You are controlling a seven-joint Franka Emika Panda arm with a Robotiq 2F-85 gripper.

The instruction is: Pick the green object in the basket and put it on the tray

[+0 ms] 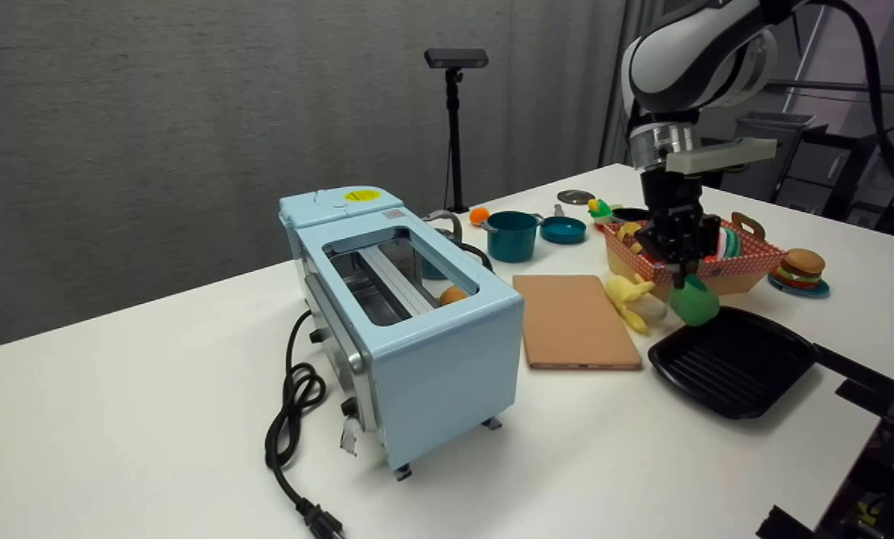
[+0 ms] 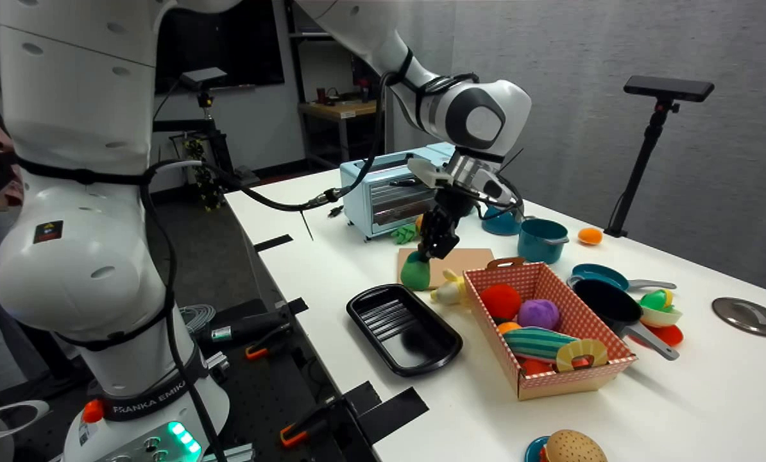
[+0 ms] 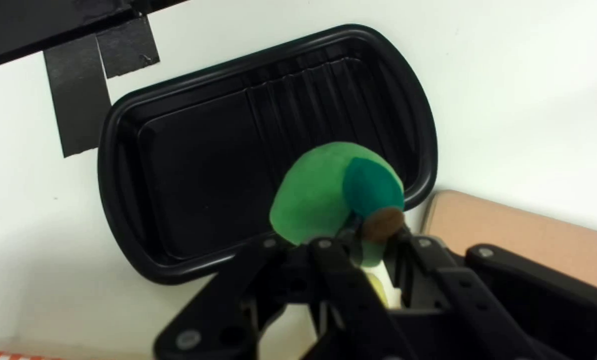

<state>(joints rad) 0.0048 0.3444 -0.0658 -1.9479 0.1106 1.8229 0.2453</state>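
The green object is a rounded green toy piece with a darker teal patch and a brown stem. It also shows in an exterior view and the wrist view. My gripper is shut on its brown stem end, and the piece hangs above the table. The black tray lies below; in the wrist view the green object overlaps its ridged end. In an exterior view the tray is nearer the robot base than the piece. The red-checked basket stands beside the tray, holding several toy foods.
A tan board lies beside the tray, with a yellow toy between board and basket. A light-blue toaster stands beyond the board. Teal pots and pans are behind the basket. A toy burger sits near the basket.
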